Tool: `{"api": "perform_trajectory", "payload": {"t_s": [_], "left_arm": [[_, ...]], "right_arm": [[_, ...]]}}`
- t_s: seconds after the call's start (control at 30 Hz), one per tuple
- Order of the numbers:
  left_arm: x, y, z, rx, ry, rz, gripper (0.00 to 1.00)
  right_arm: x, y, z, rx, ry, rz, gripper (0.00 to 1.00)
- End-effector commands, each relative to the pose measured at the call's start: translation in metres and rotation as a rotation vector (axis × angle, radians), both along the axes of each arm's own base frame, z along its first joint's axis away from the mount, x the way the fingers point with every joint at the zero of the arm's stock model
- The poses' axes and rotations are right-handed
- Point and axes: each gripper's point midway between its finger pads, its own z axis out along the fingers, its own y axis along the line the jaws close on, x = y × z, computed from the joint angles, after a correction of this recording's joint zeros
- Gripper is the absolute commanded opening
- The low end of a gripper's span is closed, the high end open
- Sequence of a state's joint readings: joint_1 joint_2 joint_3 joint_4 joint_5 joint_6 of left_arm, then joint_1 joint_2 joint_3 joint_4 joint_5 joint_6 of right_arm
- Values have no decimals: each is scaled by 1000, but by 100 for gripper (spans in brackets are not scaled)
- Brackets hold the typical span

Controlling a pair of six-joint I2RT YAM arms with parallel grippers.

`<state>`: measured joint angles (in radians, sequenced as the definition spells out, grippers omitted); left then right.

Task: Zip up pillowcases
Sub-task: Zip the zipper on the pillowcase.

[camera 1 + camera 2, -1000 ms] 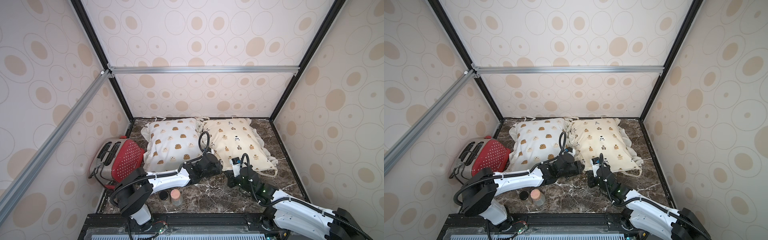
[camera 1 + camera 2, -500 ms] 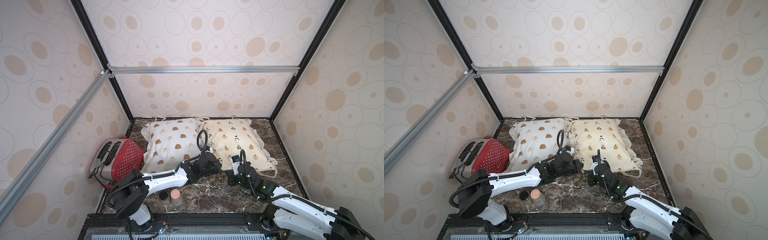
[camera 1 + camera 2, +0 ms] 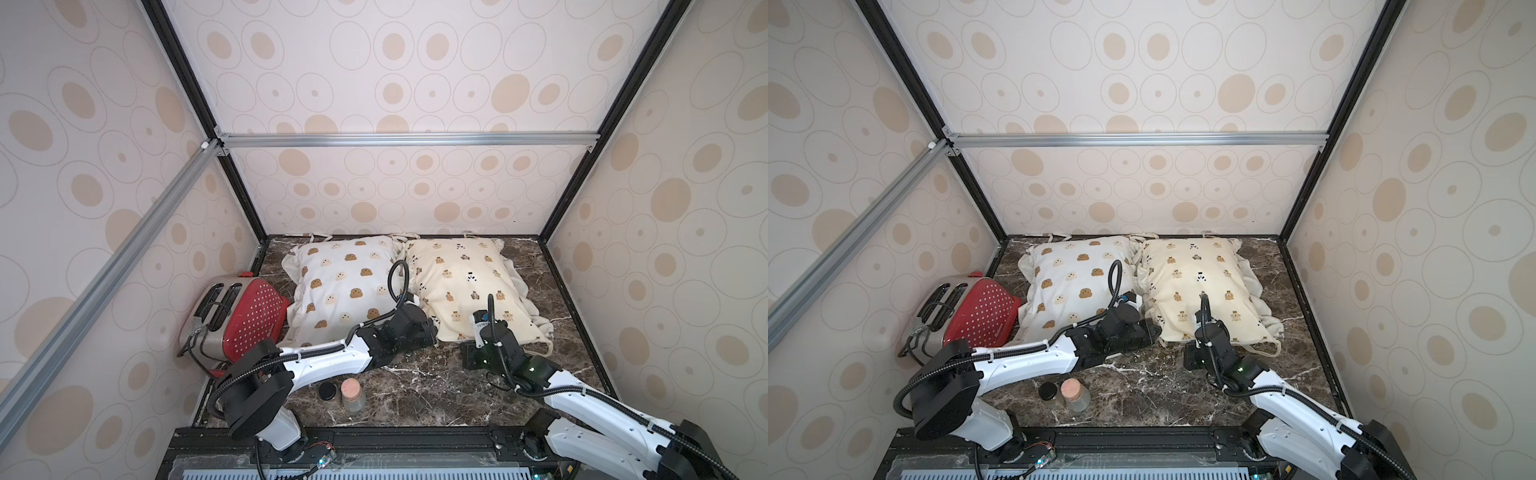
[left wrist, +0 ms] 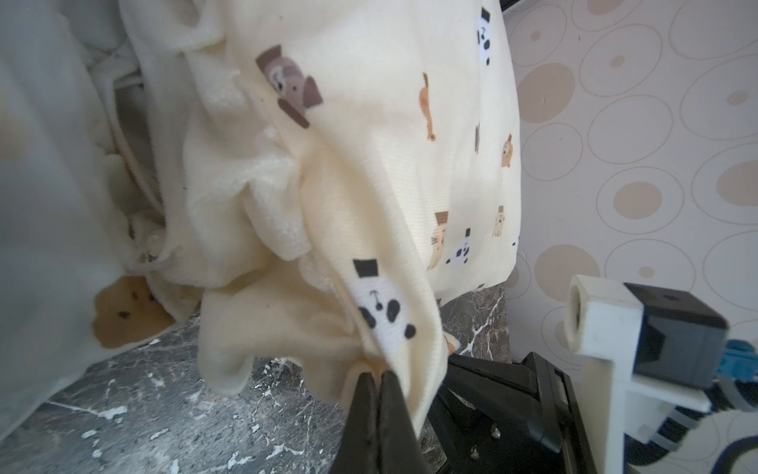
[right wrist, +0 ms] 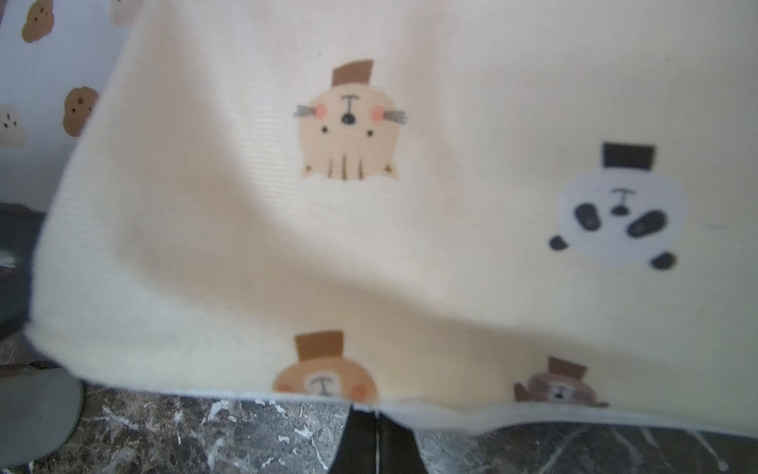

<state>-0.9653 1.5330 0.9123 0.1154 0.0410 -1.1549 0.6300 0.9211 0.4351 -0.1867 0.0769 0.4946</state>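
The white ruffled fabric pillowcase with brown faces and the cream-yellow ruffled fabric pillowcase with bears are lying side by side on the dark marble tabletop. The left gripper is pinching the cream-yellow one's near corner; the right gripper is sitting closed at its near hem.

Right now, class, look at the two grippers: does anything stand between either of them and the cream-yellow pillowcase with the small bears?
Nothing visible does. The left gripper is shut, pinching a fold at the corner of the cream-yellow pillowcase. The right gripper is shut at that pillowcase's near edge, apparently pinching it too.
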Motion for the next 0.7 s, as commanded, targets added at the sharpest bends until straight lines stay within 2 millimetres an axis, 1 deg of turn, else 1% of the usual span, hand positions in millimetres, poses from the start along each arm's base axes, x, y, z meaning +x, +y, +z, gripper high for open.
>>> {"api": "perform_trajectory", "payload": {"t_s": [0.0,0.43,0.67], "left_arm": [[7,13,8,7,-25,33,0],[13,29,-6,41,-13,69,0],[15,35,-12,59,-7,85,0]], "right_arm": [[-3,-10,-7,-12,52,-44,0],[-9,-30,-25,29,153,-129,0],[-12,-41,-35,44,194,-173,0]]}}
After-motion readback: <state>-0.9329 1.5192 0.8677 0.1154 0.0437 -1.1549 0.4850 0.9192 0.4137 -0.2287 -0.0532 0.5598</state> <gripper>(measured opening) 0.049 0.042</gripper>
